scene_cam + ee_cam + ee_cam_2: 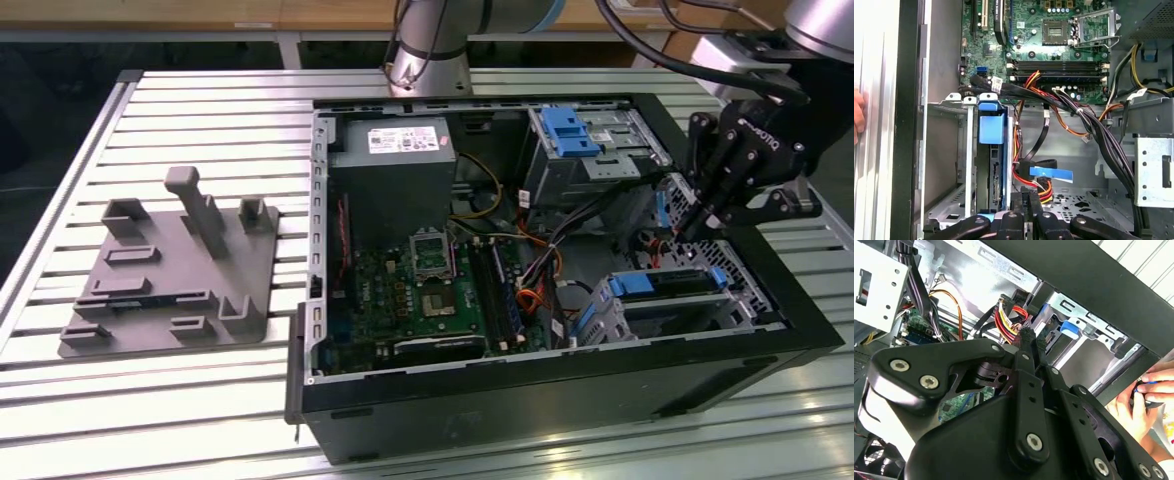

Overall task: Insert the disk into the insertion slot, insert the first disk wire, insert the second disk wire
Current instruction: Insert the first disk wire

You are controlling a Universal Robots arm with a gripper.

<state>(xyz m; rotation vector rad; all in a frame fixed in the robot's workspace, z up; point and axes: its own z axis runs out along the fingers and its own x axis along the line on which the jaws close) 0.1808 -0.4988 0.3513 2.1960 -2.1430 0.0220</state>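
Black PC case [561, 395] lying open on a slatted metal table [200, 110], with a grey plastic jig [160, 285] sitting beside it toward the exterior view's left. The disk [674, 282] is already seated in the slot [667, 320], down in the corner of the case at the exterior view's right. In the first wrist view you see it edge-on, with the blue carrier tab at the slot's open end.

The gripper [689, 232] hangs inside the case just beside the slot, close to the case wall. In both wrist views its fingers [1019, 199] are pinched close together, with barely a gap, right at the red and yellow wires [1026, 176]. I honestly can't tell if they're actually clamping a plug or just touching the bundle. In the second wrist view the tips sit right against those wires too.

A black cable with a blue tag [1052, 173] lies loose near the wires, on the side away from the disk. The motherboard [427, 290] fills the middle of the case. A person's hand [1140, 402] rests outside the case wall in the second wrist view.
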